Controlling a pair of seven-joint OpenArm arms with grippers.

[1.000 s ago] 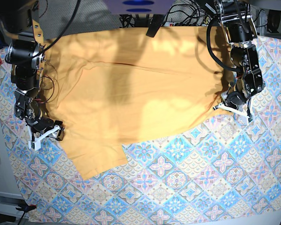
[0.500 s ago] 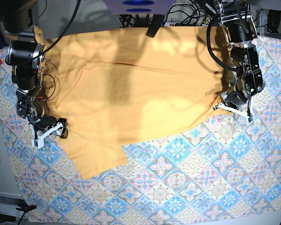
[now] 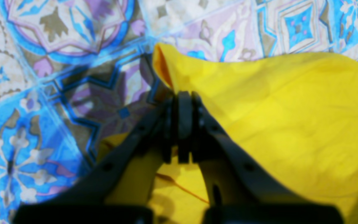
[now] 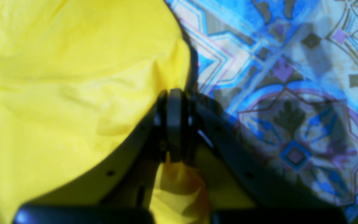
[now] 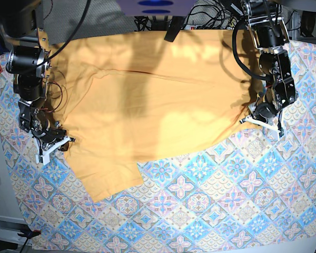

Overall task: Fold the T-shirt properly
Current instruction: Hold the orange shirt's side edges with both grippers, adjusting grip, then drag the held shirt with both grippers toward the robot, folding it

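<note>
T-shirt (image 5: 147,100) fabric, plain yellow-orange, lies spread over the far half of the tile-patterned cloth (image 5: 210,211), with 1 flap reaching toward the near edge at the base view's left. Nearest the wrist cameras, each of the 2 grippers has its jaws pressed together on an edge of the T-shirt. The right gripper (image 4: 174,102) pinches the hem where the yellow fabric meets the blue and pink tiles, and a bunch of fabric shows below the closed jaws. The left gripper (image 3: 181,104) clamps a raised fold of the T-shirt's edge, lifted slightly off the cloth. In the base view, the right gripper sits low at the T-shirt's left border and the left gripper at its right border. Beyond the T-shirt, dark cables (image 5: 200,21) lie at the back.
</note>
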